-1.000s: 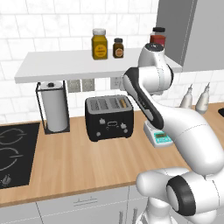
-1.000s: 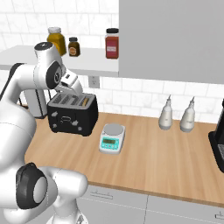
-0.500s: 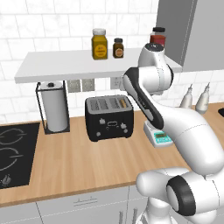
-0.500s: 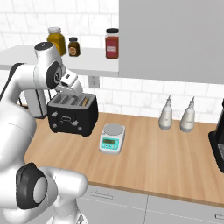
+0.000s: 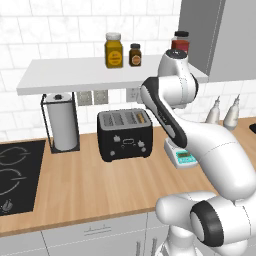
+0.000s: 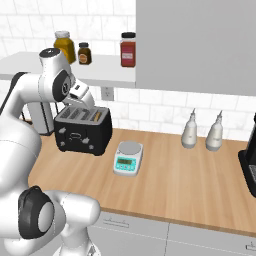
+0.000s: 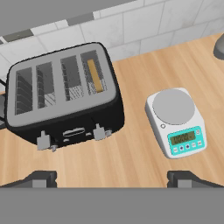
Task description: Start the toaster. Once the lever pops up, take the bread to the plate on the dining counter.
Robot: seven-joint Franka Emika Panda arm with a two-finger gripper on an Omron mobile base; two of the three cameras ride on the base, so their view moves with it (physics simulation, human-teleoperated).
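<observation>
Wood counter [image 7: 131, 162] carries the toaster [image 7: 65, 96], bread [image 7: 95, 75] in its end slot; end effector [image 7: 112, 179], fingers apart above, could miss the small lever [image 7: 98, 131] and hit the scale [image 7: 177, 120] just beside the toaster

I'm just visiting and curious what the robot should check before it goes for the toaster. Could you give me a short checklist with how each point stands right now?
1. Bread sits in a toaster slot: ok, in the slot nearest the kitchen scale.
2. Fingers spread apart and holding nothing: ok.
3. Levers on the toaster's front visible from the hand camera: ok, two pale tabs show.
4. Lever already pressed down: cannot tell.
5. Hand over the toaster: ok, it hangs above and in front of it, touching nothing.
6. Counter space in front of the toaster free: ok; the scale stands to one side.
</observation>
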